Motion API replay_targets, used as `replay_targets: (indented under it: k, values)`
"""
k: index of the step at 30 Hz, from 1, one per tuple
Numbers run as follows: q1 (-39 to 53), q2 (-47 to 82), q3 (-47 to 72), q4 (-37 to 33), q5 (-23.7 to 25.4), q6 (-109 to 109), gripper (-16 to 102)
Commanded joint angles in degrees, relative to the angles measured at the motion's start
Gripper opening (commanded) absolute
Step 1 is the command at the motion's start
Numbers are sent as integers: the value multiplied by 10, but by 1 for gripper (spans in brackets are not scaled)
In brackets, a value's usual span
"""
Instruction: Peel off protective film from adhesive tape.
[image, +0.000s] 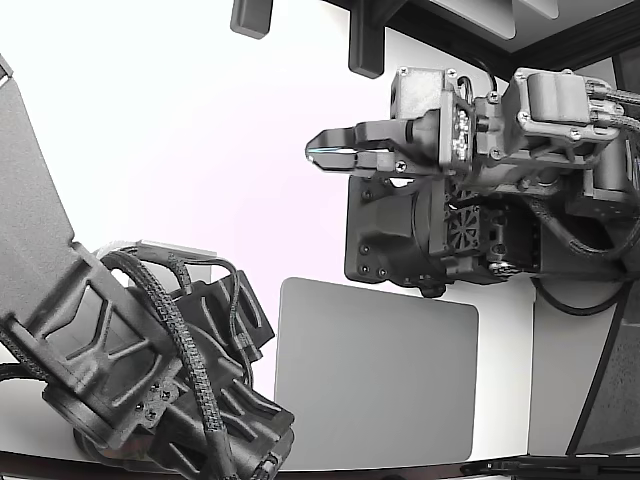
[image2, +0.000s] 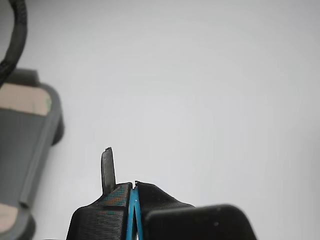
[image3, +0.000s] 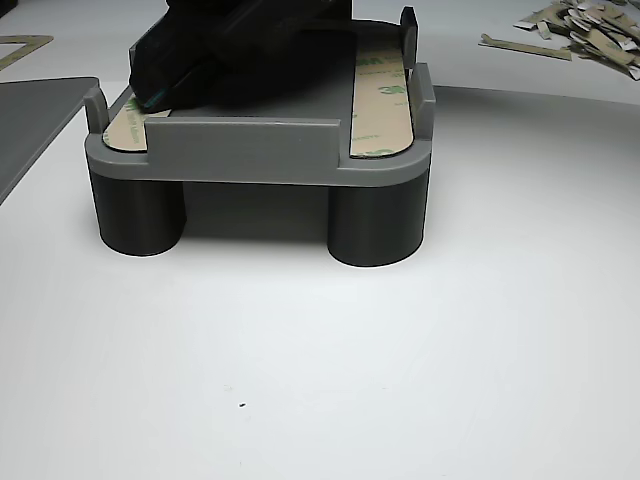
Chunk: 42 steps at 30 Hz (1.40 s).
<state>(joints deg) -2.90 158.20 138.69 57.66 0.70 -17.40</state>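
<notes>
**Tape strips on a grey holder, pincer pressed together**

Tape strips were seen lying flat in the slots of a grey holder (image3: 260, 150) in the other view: one tan strip (image3: 382, 95) with green print at about 2 o'clock from the holder's middle, and the end of a second strip (image3: 125, 130) at about 9 o'clock. The second strip was partly covered by a dark gripper body (image3: 230, 50) lying over the holder's top. The holder was raised on round legs above a white table (image3: 350, 350).

In the wrist view, the gripper (image2: 134, 187) was shown with its jaws pressed together, their blue inner lining showing in the seam between them. A narrow dark tab (image2: 107, 170) was seen standing upright just beside the seam.

Scraps of peeled liner (image3: 585, 30) were heaped at about 1 o'clock in the other view, well apart from the holder. A grey mat (image: 375, 375) was seen at 6 o'clock in the exterior view.
</notes>
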Motion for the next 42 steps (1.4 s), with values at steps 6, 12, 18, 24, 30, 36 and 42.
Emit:
replay_targets:
  k: [6, 12, 18, 24, 30, 36, 42]
  values:
    - [78, -32, -11, 35, 113, -466, -11]
    - [157, -91, -17, 32, 223, -499, -11]
    - [198, -137, -26, 12, 275, -569, -11]
    - [252, -150, -10, -18, 294, -558, -11]
    - [286, -154, 18, -38, 314, -537, -11]
    - [290, -142, 53, -69, 290, -504, -11]
    - [291, -162, 62, -94, 293, -493, -11]
